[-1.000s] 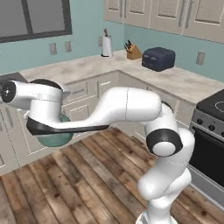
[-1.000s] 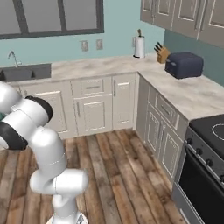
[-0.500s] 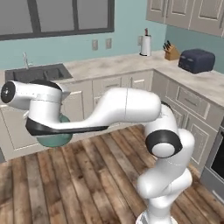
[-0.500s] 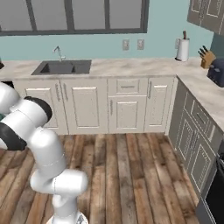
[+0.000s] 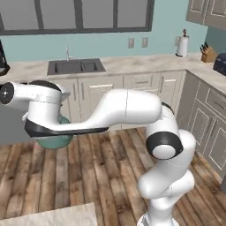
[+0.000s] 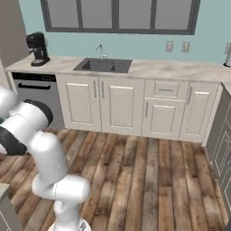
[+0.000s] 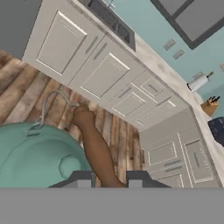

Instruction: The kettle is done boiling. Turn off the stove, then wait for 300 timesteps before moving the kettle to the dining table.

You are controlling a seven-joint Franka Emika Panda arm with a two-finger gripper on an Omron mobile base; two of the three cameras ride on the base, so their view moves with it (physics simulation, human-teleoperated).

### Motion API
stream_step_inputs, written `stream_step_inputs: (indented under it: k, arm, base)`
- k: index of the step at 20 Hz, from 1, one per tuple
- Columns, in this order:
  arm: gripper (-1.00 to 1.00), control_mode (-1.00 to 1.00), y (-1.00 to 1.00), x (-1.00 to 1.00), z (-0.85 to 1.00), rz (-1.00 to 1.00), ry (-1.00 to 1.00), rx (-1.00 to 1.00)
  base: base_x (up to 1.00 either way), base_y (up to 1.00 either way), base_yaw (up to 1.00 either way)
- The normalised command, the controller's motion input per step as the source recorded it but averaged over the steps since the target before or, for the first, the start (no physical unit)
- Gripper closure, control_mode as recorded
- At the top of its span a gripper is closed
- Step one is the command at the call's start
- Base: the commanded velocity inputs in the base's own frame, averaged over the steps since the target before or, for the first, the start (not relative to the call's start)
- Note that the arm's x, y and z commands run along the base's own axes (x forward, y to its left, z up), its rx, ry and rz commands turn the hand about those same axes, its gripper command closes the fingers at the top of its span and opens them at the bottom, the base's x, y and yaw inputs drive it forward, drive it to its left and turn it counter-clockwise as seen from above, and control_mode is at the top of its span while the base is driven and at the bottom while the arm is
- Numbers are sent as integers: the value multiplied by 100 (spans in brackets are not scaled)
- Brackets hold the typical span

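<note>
Closest in, at the bottom middle of the hand view, the gripper (image 7: 108, 179) has its two dark finger tips pinched onto the brown handle (image 7: 94, 146) of the kettle (image 7: 37, 155), whose teal body spreads across the lower left of that frame with its small lid knob just left of the handle. In the left base view the same kettle (image 5: 55, 140) hangs at mid-left, tucked under the arm's dark-banded wrist, above the wooden floor (image 5: 106, 176). A pale marbled corner of the dining table (image 5: 53, 216) shows at the bottom left edge. Further back, white cabinets (image 6: 122, 103) run across the middle of the right base view under a marbled counter (image 6: 180, 70) with a sink (image 6: 103, 65) set into it. A black coffee machine (image 6: 37, 48) stands at the upper left. At the upper right of the left base view stand a paper towel roll (image 5: 182, 45) and a knife block (image 5: 207, 54), against the teal wall.
</note>
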Motion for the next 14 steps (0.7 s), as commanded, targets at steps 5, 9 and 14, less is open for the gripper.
stream_step_inputs:
  k: [5, 9, 14]
  arm:
    - [100, 100, 0, 0, 0, 0, 0, 0]
    - [100, 100, 0, 0, 0, 0, 0, 0]
    - [100, 100, 0, 0, 0, 0, 0, 0]
  base:
    - [-46, 15, 40]
    - [-38, 12, 40]
    - [-37, 9, 40]
